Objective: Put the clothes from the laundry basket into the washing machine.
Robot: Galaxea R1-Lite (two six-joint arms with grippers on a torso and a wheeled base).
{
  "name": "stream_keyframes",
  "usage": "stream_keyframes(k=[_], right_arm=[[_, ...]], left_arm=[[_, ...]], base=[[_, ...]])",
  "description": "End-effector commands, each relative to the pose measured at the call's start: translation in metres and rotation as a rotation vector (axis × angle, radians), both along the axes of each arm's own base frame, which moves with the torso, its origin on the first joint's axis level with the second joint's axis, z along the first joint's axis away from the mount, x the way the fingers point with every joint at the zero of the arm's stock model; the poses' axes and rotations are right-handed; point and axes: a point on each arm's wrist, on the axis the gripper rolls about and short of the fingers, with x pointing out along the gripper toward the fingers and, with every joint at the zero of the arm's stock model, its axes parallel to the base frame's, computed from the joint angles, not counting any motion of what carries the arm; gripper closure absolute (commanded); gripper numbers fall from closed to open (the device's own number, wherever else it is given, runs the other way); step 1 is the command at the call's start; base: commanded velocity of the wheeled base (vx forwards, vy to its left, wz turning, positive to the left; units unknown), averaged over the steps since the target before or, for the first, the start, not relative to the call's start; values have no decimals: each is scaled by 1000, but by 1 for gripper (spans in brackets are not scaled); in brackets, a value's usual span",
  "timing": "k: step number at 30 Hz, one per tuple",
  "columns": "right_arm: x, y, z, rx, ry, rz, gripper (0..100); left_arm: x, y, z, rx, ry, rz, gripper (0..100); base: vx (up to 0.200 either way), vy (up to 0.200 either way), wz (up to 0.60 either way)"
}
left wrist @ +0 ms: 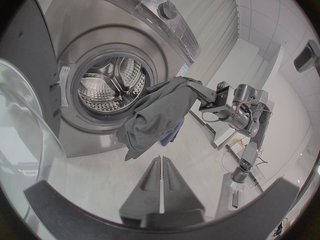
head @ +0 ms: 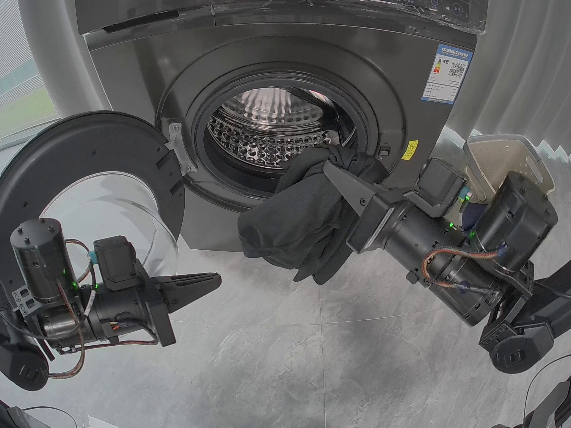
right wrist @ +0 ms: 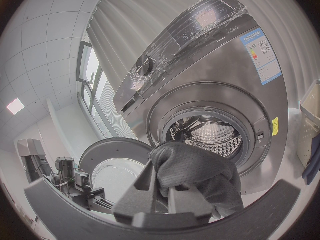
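The right fingers [head: 351,188] clench a bunched fold of the dark grey soft cloth [head: 297,221]. It hangs floppy below them at the round mouth of the grey metal washing machine [head: 357,66]. It looks light and limp, so pinching a thick fold should hold it. The left fingers [head: 190,283] are closed and hold nothing.

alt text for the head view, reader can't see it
The right gripper holds a dark garment at the mouth of the washing machine, most of it hanging down the front. The left gripper sits shut, low by the open door.

A pale curtain [head: 523,60] hangs beside grey floor tiles [head: 267,358].
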Motion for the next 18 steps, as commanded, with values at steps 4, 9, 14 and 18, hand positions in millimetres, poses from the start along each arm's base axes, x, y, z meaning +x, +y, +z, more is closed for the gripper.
stream_keyframes(k=[4, 9, 14, 18], right_arm=[[-1, -1, 2, 6, -3, 1, 100], [-1, -1, 0, 3, 1, 0, 100], [-1, -1, 0, 2, 2, 0, 100], [-1, -1, 0, 2, 1, 3, 100]], left_arm=[[11, -13, -7, 6, 40, -27, 100], [18, -17, -8, 1, 32, -28, 100], [22, -19, -8, -25, 25, -23, 0], [27, -20, -10, -29, 34, -11, 0]], base=[[0, 0, 0], [0, 0, 0], [0, 0, 0], [0, 0, 0]])
